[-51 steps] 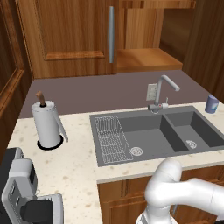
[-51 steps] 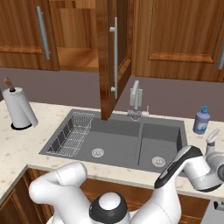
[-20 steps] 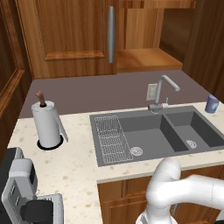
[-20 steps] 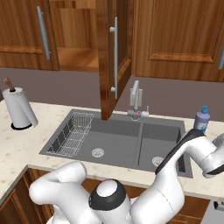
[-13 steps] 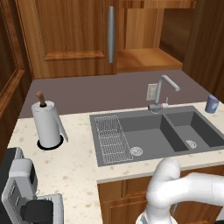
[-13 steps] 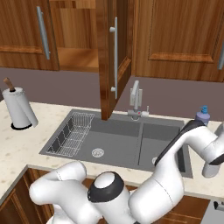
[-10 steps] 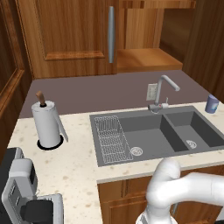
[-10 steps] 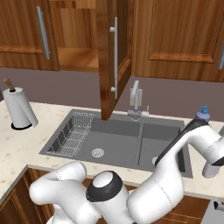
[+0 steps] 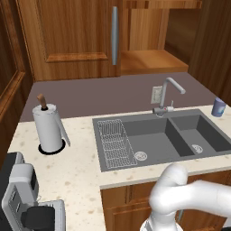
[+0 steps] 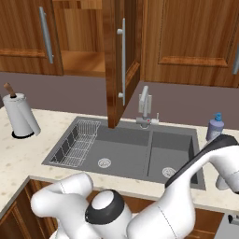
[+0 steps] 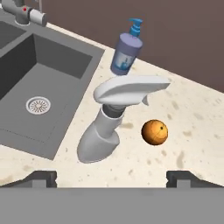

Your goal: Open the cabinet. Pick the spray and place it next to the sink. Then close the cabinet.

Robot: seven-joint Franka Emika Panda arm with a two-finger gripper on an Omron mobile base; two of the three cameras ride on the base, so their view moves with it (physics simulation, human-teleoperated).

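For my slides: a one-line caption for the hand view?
Open gripper above white spray bottle standing on the counter beside the sink, near an orange and soap dispenser.

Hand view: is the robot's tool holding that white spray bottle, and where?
No, nothing is held. The tool is open, and the white spray bottle stands free on the speckled counter.

The cabinet (image 10: 114,56) is glossy brown wood, the sink (image 9: 158,140) matt dark grey, the spray (image 11: 111,120) smooth white plastic.
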